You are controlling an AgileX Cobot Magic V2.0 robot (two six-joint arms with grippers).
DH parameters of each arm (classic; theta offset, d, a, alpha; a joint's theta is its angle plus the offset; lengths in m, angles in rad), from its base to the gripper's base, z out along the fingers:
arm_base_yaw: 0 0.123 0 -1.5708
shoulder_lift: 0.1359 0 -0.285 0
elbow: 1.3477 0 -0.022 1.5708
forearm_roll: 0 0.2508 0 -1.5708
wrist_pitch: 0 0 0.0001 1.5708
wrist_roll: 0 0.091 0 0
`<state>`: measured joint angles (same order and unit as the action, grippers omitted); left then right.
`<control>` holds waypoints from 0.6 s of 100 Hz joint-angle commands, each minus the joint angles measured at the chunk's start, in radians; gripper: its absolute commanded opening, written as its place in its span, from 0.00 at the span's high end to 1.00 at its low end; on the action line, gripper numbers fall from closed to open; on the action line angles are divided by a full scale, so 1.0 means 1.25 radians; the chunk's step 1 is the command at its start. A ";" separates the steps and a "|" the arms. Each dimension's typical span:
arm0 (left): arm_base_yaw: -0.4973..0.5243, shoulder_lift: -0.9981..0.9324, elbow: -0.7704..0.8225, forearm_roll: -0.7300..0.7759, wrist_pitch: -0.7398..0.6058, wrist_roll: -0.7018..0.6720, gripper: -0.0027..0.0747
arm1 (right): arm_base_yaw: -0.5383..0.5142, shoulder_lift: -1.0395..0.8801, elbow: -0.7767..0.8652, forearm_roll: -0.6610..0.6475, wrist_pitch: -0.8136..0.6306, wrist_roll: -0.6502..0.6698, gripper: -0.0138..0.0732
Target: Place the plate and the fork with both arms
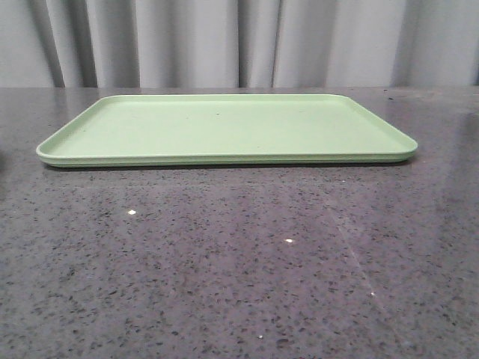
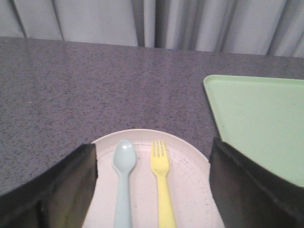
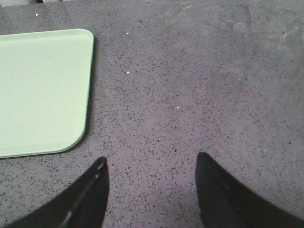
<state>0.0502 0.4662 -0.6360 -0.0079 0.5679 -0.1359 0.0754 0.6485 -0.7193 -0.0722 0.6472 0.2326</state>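
In the left wrist view the pale pink plate (image 2: 190,190) lies on the grey table, with the yellow fork (image 2: 162,183) and a light blue spoon (image 2: 123,175) side by side in it. My left gripper (image 2: 153,152) is open, its black fingers (image 2: 71,185) standing on either side of the plate, above it. My right gripper (image 3: 151,164) is open and empty over bare table, to the right of the tray's corner. Plate, fork and both grippers are out of the front view.
A flat light-green tray (image 1: 224,127) lies at the table's middle back; it also shows in the left wrist view (image 2: 259,118) and the right wrist view (image 3: 40,90). Grey curtains (image 1: 239,41) hang behind the speckled table (image 1: 239,262).
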 commanded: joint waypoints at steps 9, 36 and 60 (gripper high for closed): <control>0.046 0.020 -0.066 0.064 -0.040 -0.040 0.33 | -0.001 0.004 -0.028 -0.005 -0.044 -0.002 0.36; 0.126 0.144 -0.091 0.079 0.022 -0.042 0.33 | 0.008 0.004 -0.028 -0.005 -0.044 -0.002 0.36; 0.176 0.288 -0.091 0.072 0.008 -0.042 0.33 | 0.022 0.004 -0.028 -0.005 -0.044 -0.002 0.36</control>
<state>0.2541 0.7739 -0.7149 0.0871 0.6630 -0.1750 0.1005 0.6485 -0.7193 -0.0714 0.6542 0.2326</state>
